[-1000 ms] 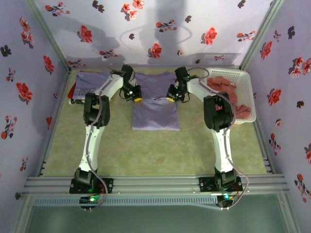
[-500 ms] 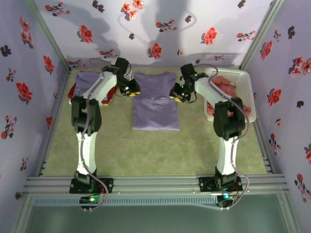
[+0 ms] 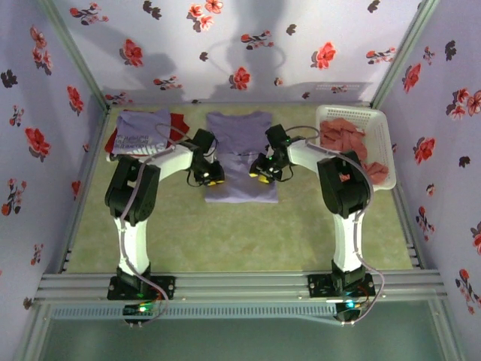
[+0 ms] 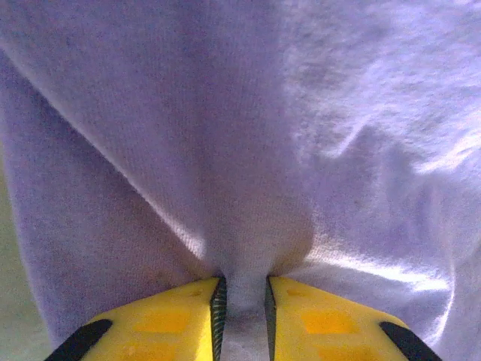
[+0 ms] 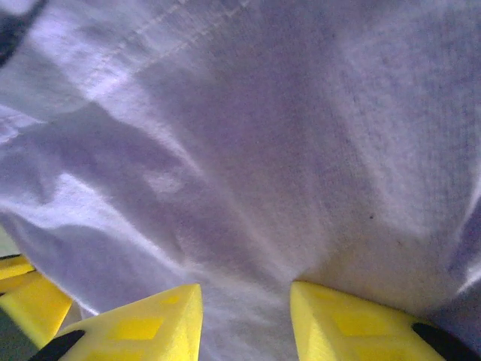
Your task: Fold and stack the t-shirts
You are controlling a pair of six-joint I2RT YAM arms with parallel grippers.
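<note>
Left gripper is part open over the lavender t-shirt, spread mid-table. Right gripper straddles bunched cloth, grip unclear. Far left, a lettered purple shirt lies on a red shirt. Salmon-red shirts fill the far-right basket, so most folding likely remains.

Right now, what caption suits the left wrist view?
Left tool part open over lavender shirt.

lavender walls printed with red and black flowers enclose a mottled pale green tabletop; a ribbed aluminium rail runs along its near edge.
</note>
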